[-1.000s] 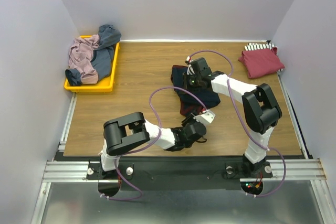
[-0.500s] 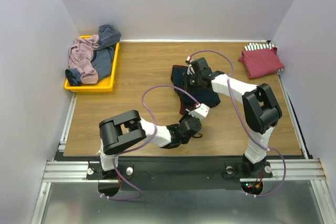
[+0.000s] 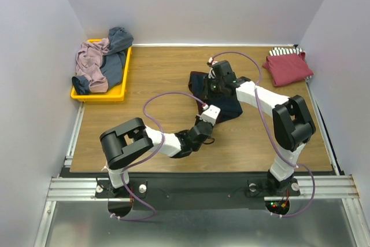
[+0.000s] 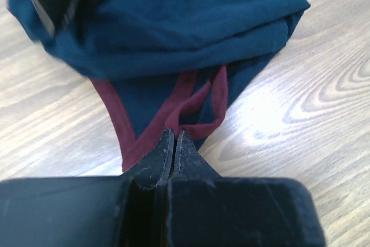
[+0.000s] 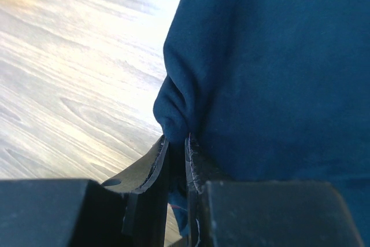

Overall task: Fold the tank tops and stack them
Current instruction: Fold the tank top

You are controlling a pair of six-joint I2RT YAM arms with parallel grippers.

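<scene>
Left gripper (image 4: 174, 136), partly open a second ago, now pinches shut on the maroon trim (image 4: 186, 93) of the navy jersey (image 4: 173, 39) at frame centre. The right gripper (image 5: 177, 143) stays clamped on its fold.

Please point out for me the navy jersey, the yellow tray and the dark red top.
navy jersey (image 3: 230, 109): top view, its near right navy part.
yellow tray (image 3: 104, 96): top view, its near rim.
dark red top (image 3: 287, 66): top view, middle of the folded cloth.
</scene>
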